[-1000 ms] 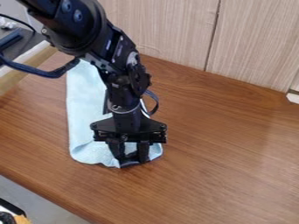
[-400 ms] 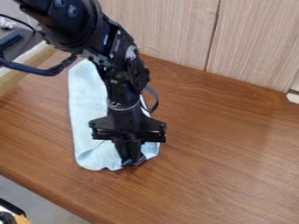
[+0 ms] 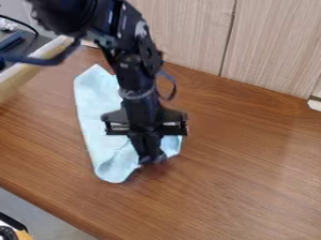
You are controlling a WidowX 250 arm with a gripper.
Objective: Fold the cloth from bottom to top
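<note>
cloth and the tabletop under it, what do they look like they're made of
The cloth looks like soft fabric, perhaps microfiber, with a matte pale blue surface and a rumpled, curling lower end. The tabletop looks like brown wood or wood-look laminate, with streaky grain and a faint sheen.

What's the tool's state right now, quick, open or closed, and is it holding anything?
Tool: closed, holding the bottom end of the light blue cloth.
</note>
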